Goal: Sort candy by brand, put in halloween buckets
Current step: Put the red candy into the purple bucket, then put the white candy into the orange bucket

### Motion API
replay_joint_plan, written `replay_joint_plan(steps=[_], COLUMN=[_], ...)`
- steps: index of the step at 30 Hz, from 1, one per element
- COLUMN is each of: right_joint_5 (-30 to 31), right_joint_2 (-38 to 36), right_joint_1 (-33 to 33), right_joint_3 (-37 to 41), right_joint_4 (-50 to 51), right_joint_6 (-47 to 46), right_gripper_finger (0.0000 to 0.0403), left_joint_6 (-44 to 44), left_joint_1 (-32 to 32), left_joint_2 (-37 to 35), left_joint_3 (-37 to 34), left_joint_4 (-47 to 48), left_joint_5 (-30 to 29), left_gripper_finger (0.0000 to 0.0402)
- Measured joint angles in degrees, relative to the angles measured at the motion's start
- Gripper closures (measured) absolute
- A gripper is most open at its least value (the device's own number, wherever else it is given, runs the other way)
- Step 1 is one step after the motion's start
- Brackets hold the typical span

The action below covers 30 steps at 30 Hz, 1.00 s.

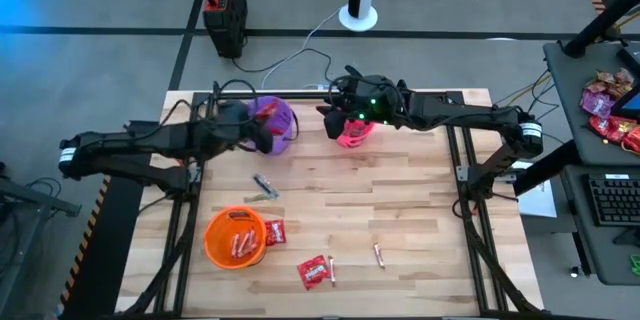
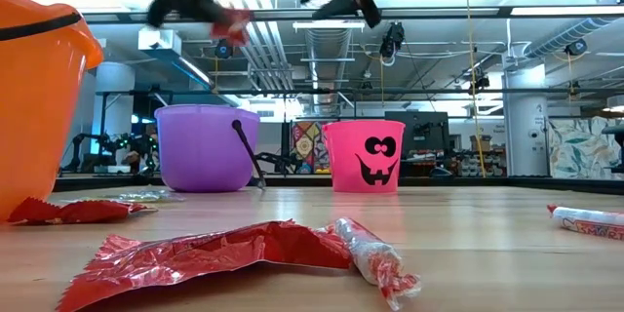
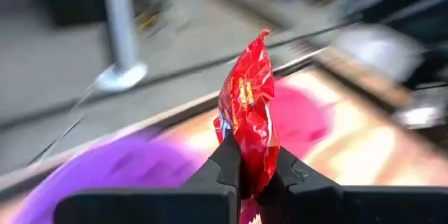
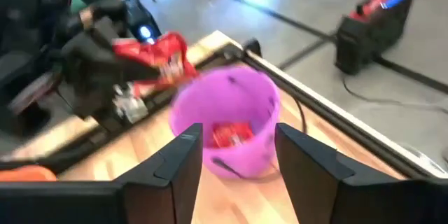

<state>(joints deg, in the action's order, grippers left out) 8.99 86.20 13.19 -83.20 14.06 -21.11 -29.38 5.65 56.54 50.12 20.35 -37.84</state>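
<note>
Left end effector (image 3: 253,175) pinches red packet (image 3: 246,115), seemingly above purple bucket (image 4: 227,115).

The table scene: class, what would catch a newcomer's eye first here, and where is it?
The left gripper holds a red candy packet aloft by the purple bucket at the table's far edge. The right gripper, open, hovers near the pink bucket. The orange bucket sits at the near left, with loose candy beside it.

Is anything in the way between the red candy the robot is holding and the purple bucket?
Nothing visible. The left gripper holds the red packet just above the purple bucket, whose open top is unobstructed; the right gripper waits nearby, open.
</note>
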Motion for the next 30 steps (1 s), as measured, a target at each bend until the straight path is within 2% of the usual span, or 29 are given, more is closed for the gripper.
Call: replay_joint_plan(steps=[2, 4, 7, 9, 17, 23, 27, 30], right_joint_5=[0.0, -0.1, -0.2, -0.2, -0.2, -0.6, -7.1, -14.6], right_joint_2=[0.0, 0.0, -0.1, -0.1, -0.2, -0.2, -0.3, -0.3], right_joint_1=[0.4, 0.6, 0.6, 0.6, 0.6, 0.6, 0.7, 0.7], right_joint_3=[0.0, 0.1, 0.0, 0.0, 0.0, 0.0, 0.0, 0.0], right_joint_4=[2.2, 3.0, 3.0, 3.1, 5.2, 8.4, 14.5, 21.8], right_joint_6=[0.0, 0.0, 0.5, 0.7, 1.1, 1.1, -0.6, -4.0], right_gripper_finger=[0.0227, 0.0223, 0.0221, 0.0220, 0.0220, 0.0220, 0.0220, 0.0220], left_joint_6=[-6.7, -12.2, -12.4, -12.4, -13.8, -12.8, -6.8, -0.2], left_joint_1=[2.5, 6.0, 10.1, 11.6, 15.2, 15.8, 15.6, 15.0], left_joint_2=[-0.7, -0.7, 0.3, 1.3, 3.1, 3.1, 3.1, 3.1], left_joint_3=[0.0, 0.0, -0.1, -0.1, -0.1, 0.9, 5.2, 9.6], left_joint_4=[10.3, 18.2, 19.8, 19.4, 19.6, 19.7, 19.6, 19.1], left_joint_5=[-0.1, 4.7, 15.3, 18.3, 19.9, 18.7, 18.8, 20.0], left_gripper_finger=[0.0401, 0.0401, 0.0401, 0.0399, 0.0333, 0.0281, 0.0264, 0.0261])
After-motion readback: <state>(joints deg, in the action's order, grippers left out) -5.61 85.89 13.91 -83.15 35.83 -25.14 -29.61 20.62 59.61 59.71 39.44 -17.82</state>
